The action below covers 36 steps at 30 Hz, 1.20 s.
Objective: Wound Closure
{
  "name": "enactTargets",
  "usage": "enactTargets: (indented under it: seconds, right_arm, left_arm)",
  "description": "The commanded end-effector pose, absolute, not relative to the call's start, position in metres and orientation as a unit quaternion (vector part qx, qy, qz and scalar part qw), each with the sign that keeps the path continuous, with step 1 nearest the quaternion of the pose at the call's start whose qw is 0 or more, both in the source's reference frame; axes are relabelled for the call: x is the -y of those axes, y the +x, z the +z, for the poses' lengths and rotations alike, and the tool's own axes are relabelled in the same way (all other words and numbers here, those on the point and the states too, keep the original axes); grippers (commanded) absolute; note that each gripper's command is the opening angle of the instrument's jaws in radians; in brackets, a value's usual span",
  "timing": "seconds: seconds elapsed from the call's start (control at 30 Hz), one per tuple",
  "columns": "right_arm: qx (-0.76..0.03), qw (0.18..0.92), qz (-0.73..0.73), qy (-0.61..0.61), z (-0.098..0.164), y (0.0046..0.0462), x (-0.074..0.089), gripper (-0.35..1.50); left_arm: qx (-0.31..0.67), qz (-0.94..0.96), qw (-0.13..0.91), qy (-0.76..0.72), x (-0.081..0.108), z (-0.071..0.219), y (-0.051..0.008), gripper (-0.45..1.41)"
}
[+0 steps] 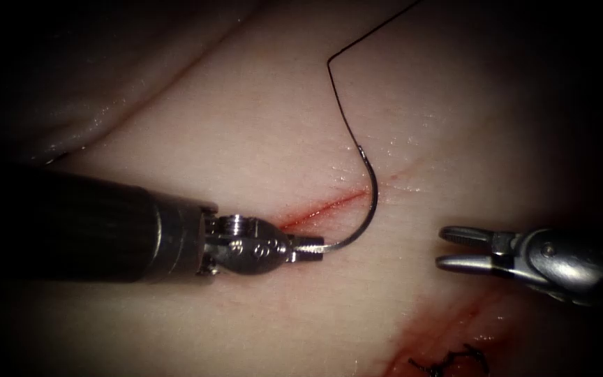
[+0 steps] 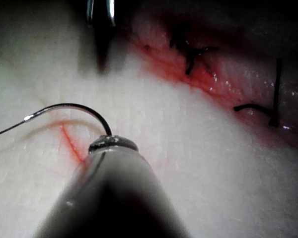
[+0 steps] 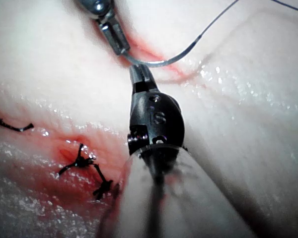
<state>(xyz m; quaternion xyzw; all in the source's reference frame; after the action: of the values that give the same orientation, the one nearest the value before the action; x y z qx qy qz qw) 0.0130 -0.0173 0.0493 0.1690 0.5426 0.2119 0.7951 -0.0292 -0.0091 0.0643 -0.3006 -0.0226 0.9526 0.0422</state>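
Left needle driver [image 1: 313, 246]: jaws clamped on the curved needle [image 1: 370, 209] near its tip, needle arching clear over the cut [image 1: 322, 208], free of tissue [image 1: 246, 139]. Thread [image 1: 340, 98] trails from the swage. Right needle driver [image 1: 458, 248]: jaws parted, empty, right of the cut.

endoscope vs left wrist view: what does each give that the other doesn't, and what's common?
Endoscope adds: the right tool seen side-on, jaws open and holding nothing, and the thread rising from the needle's tail to a sharp bend.
Left wrist adds: a second stitch with cut ends beyond the knotted stitch, and the needle's shadow on the tissue, so the needle is out of the tissue.
Shared: the left tool shut on the needle near its point, the needle arching over the cut, and the knotted stitch.
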Motion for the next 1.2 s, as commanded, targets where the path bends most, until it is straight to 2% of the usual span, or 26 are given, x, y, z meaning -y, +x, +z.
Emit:
enactTargets:
  seconds: [0.03, 0.1, 0.2, 0.27, 0.4, 0.6, 0.8, 1.0, 1.2]
  right_arm:
    - [-0.541, 0.79, 0.232, 0.174, 0.0495, 0.0141, 0.0179, -0.29]
    - [-0.533, 0.787, 0.26, 0.172, 0.0494, 0.0143, 0.0175, -0.22]
    - [-0.52, 0.773, 0.314, 0.181, 0.0492, 0.0145, 0.0171, 0.03]
    - [-0.513, 0.764, 0.344, 0.187, 0.0492, 0.0145, 0.0169, 0.12]
    - [-0.492, 0.755, 0.394, 0.182, 0.0492, 0.0147, 0.0165, 0.54]
    - [-0.451, 0.766, 0.422, 0.179, 0.0495, 0.0154, 0.0166, 0.97]
    - [-0.414, 0.774, 0.449, 0.167, 0.0498, 0.0165, 0.0167, 1.04]
    - [-0.391, 0.772, 0.482, 0.138, 0.0499, 0.0174, 0.0166, 1.02]
    - [-0.382, 0.77, 0.496, 0.123, 0.05, 0.0182, 0.0163, 1.11]
  left_arm:
    - [0.012, 0.953, 0.037, -0.299, 0.0095, 0.0644, -0.0298, -0.45]
    - [-0.005, 0.954, 0.029, -0.3, 0.0095, 0.0635, -0.0299, -0.45]
    - [-0.026, 0.956, 0.014, -0.293, 0.0099, 0.0624, -0.0301, -0.45]
    - [-0.041, 0.96, -0.003, -0.278, 0.0103, 0.062, -0.0303, -0.45]
    - [-0.064, 0.965, -0.022, -0.254, 0.0107, 0.0616, -0.0305, -0.45]
    - [-0.095, 0.968, -0.031, -0.231, 0.0108, 0.0614, -0.0307, -0.45]
    - [-0.12, 0.969, -0.026, -0.215, 0.011, 0.0609, -0.0308, -0.45]
    - [-0.141, 0.968, -0.027, -0.206, 0.0112, 0.0601, -0.0312, -0.45]
    - [-0.149, 0.967, -0.03, -0.202, 0.0116, 0.0594, -0.0315, -0.45]
